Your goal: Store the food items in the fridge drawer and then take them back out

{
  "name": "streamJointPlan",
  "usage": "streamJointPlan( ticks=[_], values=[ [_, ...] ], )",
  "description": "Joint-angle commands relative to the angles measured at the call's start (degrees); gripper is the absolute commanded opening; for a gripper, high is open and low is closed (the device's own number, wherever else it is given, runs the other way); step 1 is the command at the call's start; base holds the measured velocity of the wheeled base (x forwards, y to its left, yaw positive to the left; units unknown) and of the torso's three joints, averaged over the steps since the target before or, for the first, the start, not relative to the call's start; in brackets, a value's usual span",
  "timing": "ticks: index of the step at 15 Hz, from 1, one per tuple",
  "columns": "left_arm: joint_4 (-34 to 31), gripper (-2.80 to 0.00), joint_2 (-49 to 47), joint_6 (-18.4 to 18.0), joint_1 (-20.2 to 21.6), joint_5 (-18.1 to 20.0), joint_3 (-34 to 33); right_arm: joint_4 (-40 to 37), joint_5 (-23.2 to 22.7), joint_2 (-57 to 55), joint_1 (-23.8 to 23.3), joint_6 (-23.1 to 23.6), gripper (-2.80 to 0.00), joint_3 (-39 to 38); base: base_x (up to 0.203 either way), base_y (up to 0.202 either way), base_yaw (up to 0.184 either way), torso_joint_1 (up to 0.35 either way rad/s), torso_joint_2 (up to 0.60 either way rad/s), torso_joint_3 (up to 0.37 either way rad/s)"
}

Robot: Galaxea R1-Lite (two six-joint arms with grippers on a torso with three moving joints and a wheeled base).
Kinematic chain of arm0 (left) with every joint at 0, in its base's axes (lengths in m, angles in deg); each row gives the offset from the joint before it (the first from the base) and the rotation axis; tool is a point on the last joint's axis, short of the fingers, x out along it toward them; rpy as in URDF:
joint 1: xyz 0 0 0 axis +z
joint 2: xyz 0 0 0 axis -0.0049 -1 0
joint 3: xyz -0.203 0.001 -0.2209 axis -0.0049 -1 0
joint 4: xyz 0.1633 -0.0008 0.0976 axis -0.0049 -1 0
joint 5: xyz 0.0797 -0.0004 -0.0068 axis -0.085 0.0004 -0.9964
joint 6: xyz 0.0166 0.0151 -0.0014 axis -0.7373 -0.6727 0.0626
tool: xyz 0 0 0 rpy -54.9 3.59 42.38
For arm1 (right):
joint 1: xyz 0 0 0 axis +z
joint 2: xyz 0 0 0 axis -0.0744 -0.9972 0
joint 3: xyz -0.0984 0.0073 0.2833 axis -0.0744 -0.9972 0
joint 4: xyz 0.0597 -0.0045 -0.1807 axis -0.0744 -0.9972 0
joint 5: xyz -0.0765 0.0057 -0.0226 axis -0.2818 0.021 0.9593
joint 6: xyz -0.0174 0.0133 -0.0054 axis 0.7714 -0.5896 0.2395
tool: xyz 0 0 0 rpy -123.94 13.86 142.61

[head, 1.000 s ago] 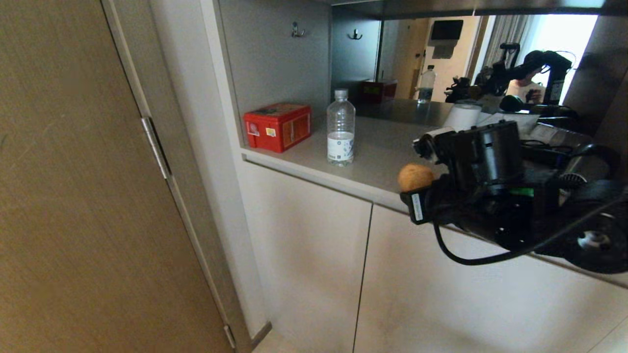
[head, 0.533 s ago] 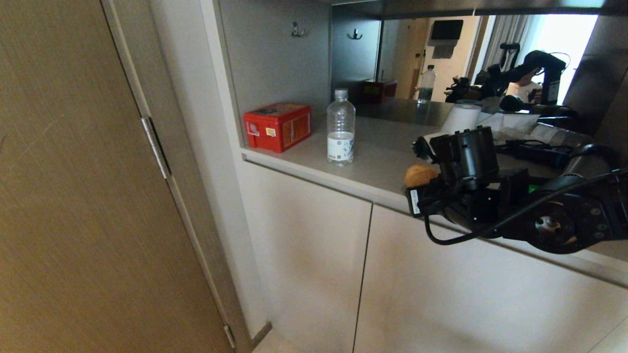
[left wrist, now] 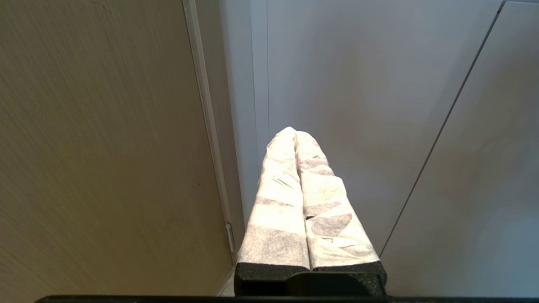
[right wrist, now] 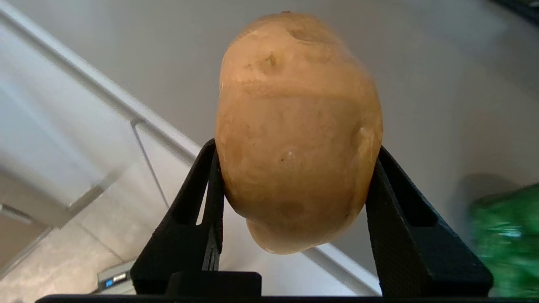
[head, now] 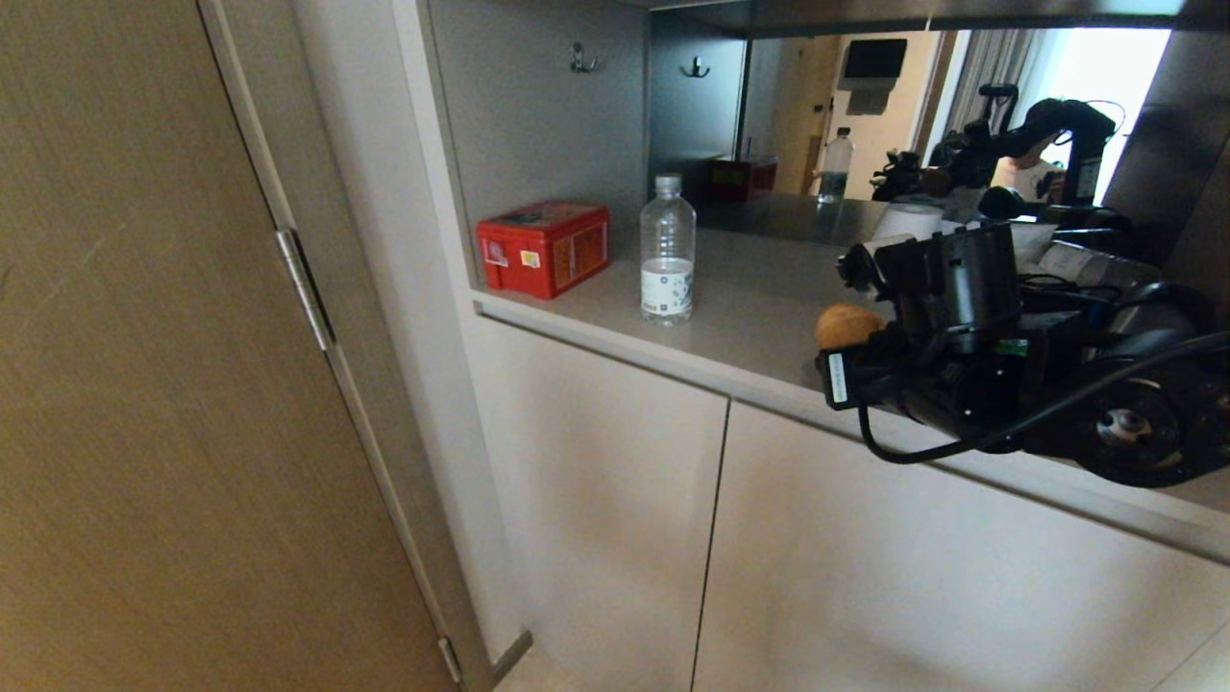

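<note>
Beige cabinet doors (head: 596, 500) run under a pale bench (head: 730, 317) that carries a red box (head: 544, 246) and a clear water bottle (head: 667, 252), both well off to the right hand's (head: 850, 332) left. That hand grips the potato (right wrist: 297, 130) across its middle, black fingers (right wrist: 202, 202) spread about halfway and pressed on opposite flanks, over the bench edge. It looks firm, fairly dense and smooth-skinned, so a waist grip suits it; a rounded body could roll or slip if pinched near an end. Just beside the hand lies the green package, probably lighter, needing gentler pressure. The left hand (left wrist: 294, 131) hangs parked, fingers together, empty. No fridge drawer shows.
</note>
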Motion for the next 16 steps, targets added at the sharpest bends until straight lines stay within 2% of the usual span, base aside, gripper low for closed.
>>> streamJointPlan(
  ticks=[1,8,13,16],
  values=[
    [0.02,-2.8,0.11,0.01,0.01,-0.01,-0.54,0.09,0.18,0.65,-0.66,-0.01,-2.8,0.17,0.0,0.0,0.0,0.0,0.0,0.0],
    [0.02,-2.8,0.11,0.01,0.01,-0.01,-0.62,1.37,-0.19,-2.64,-5.18,-0.46,-2.8,2.2,0.0,0.0,0.0,0.0,0.0,0.0],
    [0.02,-2.8,0.11,0.01,0.01,-0.01,-0.62,8.33,0.01,-6.76,-7.58,-0.54,-2.8,2.18,0.0,0.0,0.0,0.0,0.0,0.0],
    [0.02,-2.8,0.11,0.01,0.01,-0.01,-0.62,9.75,0.11,-8.36,-9.3,-0.54,-2.8,2.2,0.0,0.0,0.0,0.0,0.0,0.0]
  ],
)
